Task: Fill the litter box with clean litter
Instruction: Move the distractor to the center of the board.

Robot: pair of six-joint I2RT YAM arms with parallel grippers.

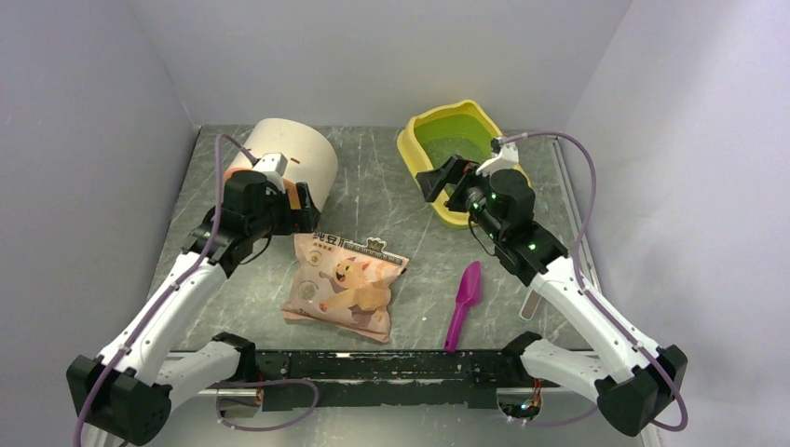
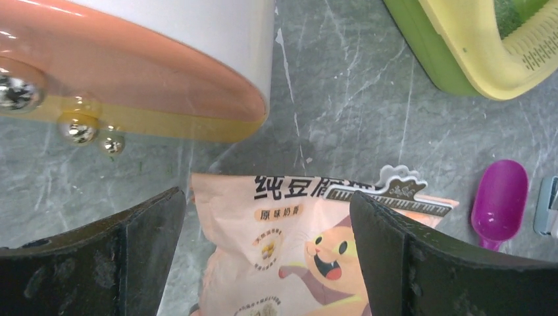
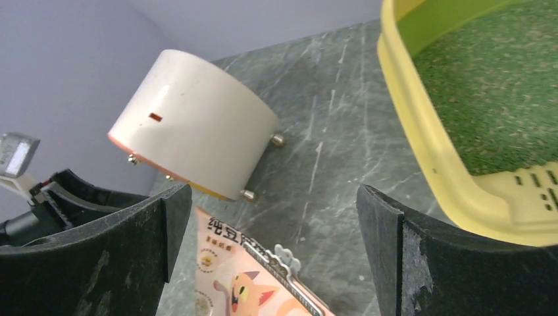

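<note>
The yellow litter box (image 1: 408, 149) stands at the back right, with a layer of green granules, the clean litter (image 1: 449, 149), in its pan. The right wrist view shows its rim (image 3: 421, 145) and the litter (image 3: 493, 92). A pink cat-print bag (image 1: 345, 284) lies flat mid-table, with a grey clip (image 2: 395, 187) along its top. My left gripper (image 1: 296, 207) is open and empty above the bag's top edge (image 2: 289, 250), beside the cream container. My right gripper (image 1: 445, 182) is open and empty over the box's near rim.
A cream-and-orange cylindrical container (image 1: 293, 158) lies on its side at the back left, close to my left gripper. A magenta scoop (image 1: 463, 303) lies right of the bag. Grey walls enclose the table on three sides.
</note>
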